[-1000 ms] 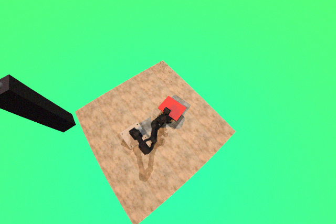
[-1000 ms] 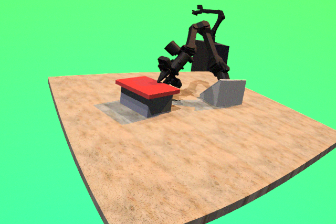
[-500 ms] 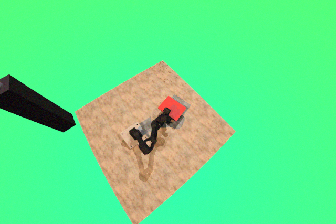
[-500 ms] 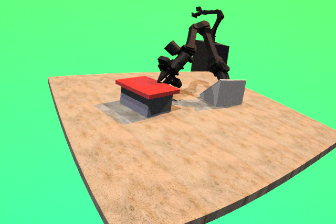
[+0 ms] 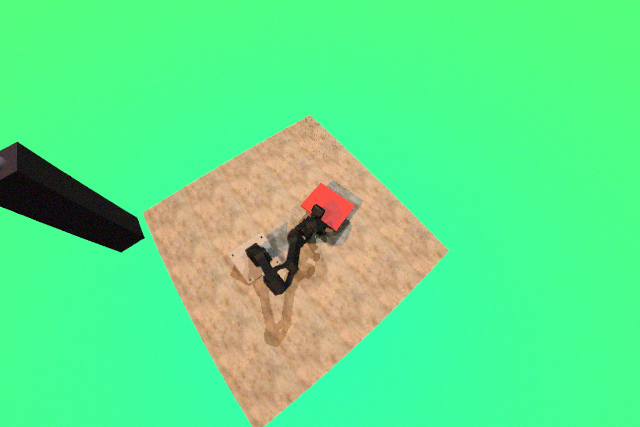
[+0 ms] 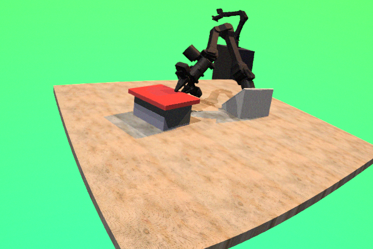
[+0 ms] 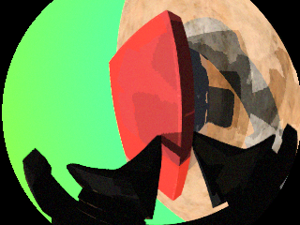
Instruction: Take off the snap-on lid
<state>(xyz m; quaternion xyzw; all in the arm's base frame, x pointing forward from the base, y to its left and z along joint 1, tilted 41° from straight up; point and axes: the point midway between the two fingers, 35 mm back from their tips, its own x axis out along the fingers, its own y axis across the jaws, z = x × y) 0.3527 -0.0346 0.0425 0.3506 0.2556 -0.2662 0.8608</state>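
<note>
The red lid (image 5: 338, 207) (image 6: 159, 93) (image 7: 145, 80) lies level on top of the storage box, red face up, overhanging its walls. The box (image 6: 178, 117) (image 7: 201, 89) is blue-grey, stands upright on the table and is partly in the lid's shadow. My gripper (image 6: 179, 91) (image 7: 176, 138) is shut on the lid's edge on the side facing the arm base. One finger is over the top face, the other is below the rim. In the top view the arm hides the fingertips. No gap between lid and box can be made out.
The arm's base stands by a grey wedge-shaped block (image 6: 256, 102), whose pale top (image 5: 245, 260) shows from above. The wooden table (image 5: 217, 195) (image 6: 210, 174) has open edges. A black pedestal (image 6: 222, 62) with another dark arm (image 6: 242, 18) stands behind it.
</note>
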